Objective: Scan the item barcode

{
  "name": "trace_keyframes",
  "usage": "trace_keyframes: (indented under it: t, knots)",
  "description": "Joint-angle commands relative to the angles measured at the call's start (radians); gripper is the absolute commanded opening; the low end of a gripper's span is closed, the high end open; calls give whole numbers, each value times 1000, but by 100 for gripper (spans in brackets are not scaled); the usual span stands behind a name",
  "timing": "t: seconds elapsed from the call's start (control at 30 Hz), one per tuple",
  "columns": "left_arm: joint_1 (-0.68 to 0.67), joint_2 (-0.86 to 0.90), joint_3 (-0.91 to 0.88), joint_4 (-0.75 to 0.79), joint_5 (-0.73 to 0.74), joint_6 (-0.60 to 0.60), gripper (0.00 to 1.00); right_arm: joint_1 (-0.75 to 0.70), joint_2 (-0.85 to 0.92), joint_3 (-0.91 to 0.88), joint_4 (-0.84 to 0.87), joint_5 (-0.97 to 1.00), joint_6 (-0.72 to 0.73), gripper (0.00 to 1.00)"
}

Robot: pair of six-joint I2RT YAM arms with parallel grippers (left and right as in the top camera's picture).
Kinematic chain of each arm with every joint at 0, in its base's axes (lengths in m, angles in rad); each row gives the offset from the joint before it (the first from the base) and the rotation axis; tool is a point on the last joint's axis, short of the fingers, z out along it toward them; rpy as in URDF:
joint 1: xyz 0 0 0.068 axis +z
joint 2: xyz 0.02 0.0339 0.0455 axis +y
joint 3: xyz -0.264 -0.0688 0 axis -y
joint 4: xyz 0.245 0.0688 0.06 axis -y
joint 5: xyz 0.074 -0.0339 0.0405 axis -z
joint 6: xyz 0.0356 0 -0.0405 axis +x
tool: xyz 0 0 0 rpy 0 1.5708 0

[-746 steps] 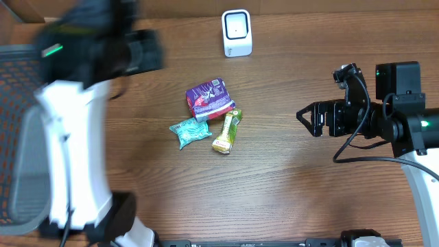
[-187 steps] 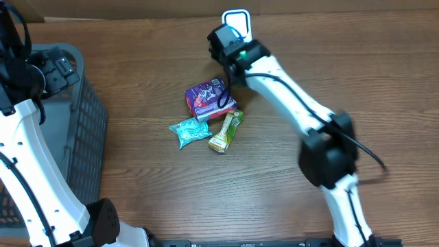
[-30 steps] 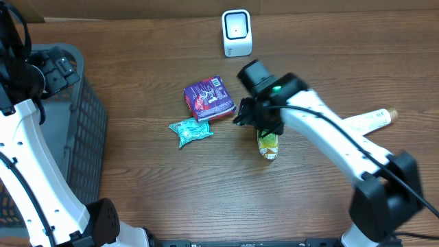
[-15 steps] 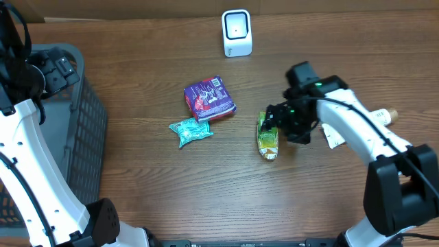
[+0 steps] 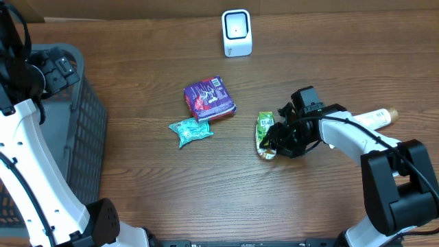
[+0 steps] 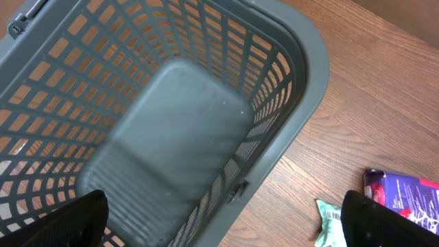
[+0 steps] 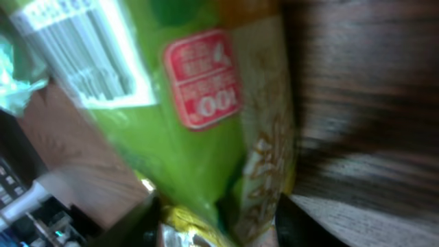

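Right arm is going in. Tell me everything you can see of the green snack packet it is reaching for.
The green glossy plastic snack packet lies flat on the wooden table. It is long and narrow, and its wrapper is crinkled. The upturned face shows a white barcode panel, a red label and a yellow-gold lower end. The right gripper is at that lower end with a finger on either side. The views do not show whether it grips firmly.

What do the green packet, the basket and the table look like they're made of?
Packet: probably thin glossy plastic film; it crinkles, shines, and carries printed labels and a barcode.
Basket: grey moulded plastic with a matte finish, its walls a lattice of slots.
Table: wood or wood-look laminate, with brown grain and a slight sheen; the pictures do not show which.
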Motion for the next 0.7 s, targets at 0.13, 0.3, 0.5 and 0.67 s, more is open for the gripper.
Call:
trace_keyframes:
  t: [0.13, 0.3, 0.5, 0.67]
  knots:
    - [3, 7, -5, 2, -6, 11, 100, 3, -3, -12, 1, -8, 17, 7]
    - [3, 7, -5, 2, -6, 11, 100, 21, -53, 70, -100, 146, 51, 4]
    - [3, 7, -5, 2, -6, 11, 100, 154, -105, 238, -330, 606, 115, 4]
    - [3, 7, -5, 2, -6, 11, 100, 307, -82, 250, -354, 877, 207, 4]
